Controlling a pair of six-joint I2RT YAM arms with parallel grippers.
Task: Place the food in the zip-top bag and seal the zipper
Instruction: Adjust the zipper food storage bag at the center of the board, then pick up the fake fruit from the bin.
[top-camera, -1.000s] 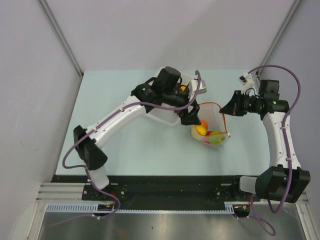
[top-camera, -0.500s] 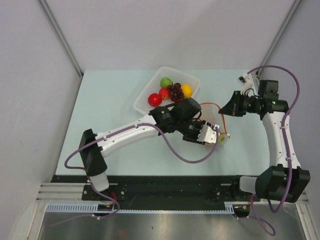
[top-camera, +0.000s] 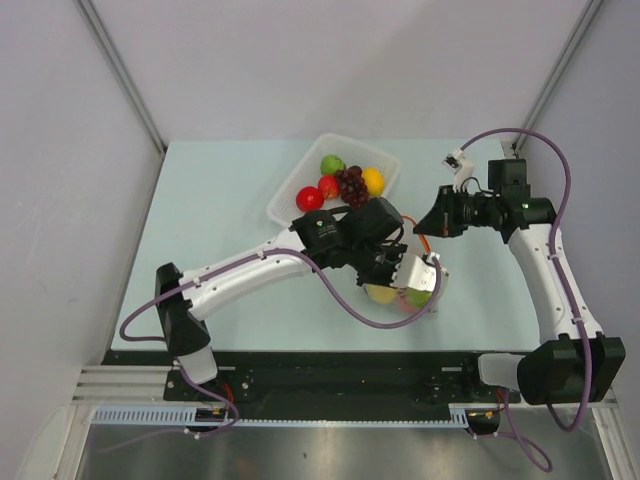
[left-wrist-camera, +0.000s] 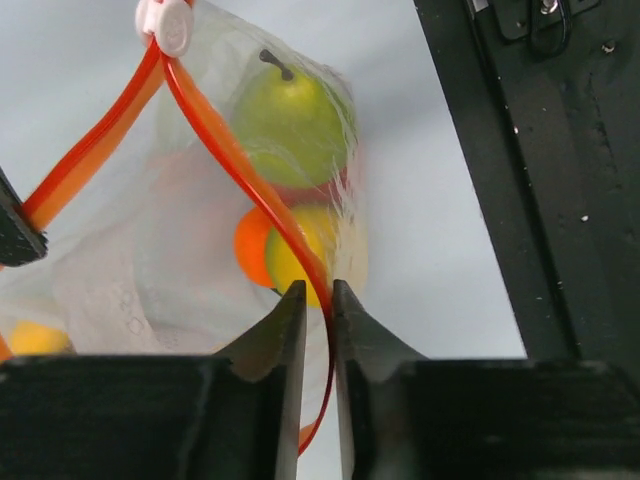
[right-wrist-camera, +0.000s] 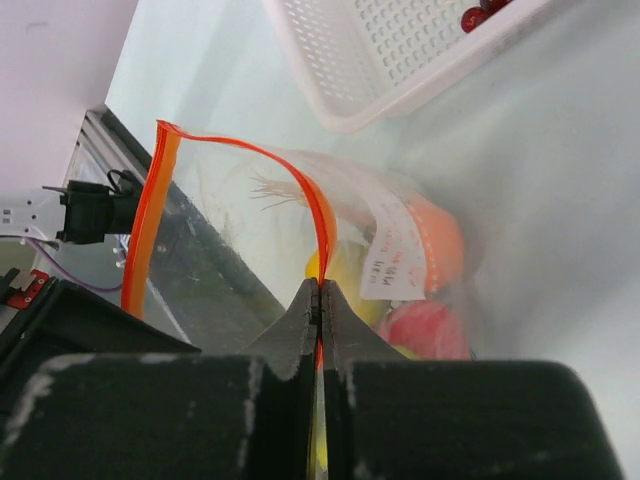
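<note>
Landmark: the white tray (right-wrist-camera: 380, 60) on the bench (top-camera: 220, 200); all places below are given from it
Bag: the zip-top bag (left-wrist-camera: 130, 260) sits just off the tray's near side, toward the arm bases, with its mouth held up and open
Mouth: the zipper (left-wrist-camera: 207, 125) forms an open loop with its two lips apart; a white slider (left-wrist-camera: 165, 22) sits at one end
Left arm: the left pincer (left-wrist-camera: 318, 288) is slightly open around the lip farther from the tray, the strip running between its fingers
Right arm: the right pincer (right-wrist-camera: 320, 290) is clenched flat on the other lip, beside the tray's near right corner
Food bagged: a stemmed green fruit (left-wrist-camera: 290, 120) with orange, yellow and red pieces under it
Food in tray: red apples (top-camera: 310, 198), grape bunch (top-camera: 352, 185), round green fruit (top-camera: 332, 163), orange-yellow fruit (top-camera: 373, 180)
Stage: loading looks partly done and sealing has not begun
Risk, slip: the strip is thin and slick, so pulling the lips apart hard could drag it out of a pincer and collapse the mouth
Risk, spill: letting go of one lip to fetch from the tray could tip the floppy pouch and roll fruit out
Risk, early seal: running the slider now would shut out what lies in the tray
</note>
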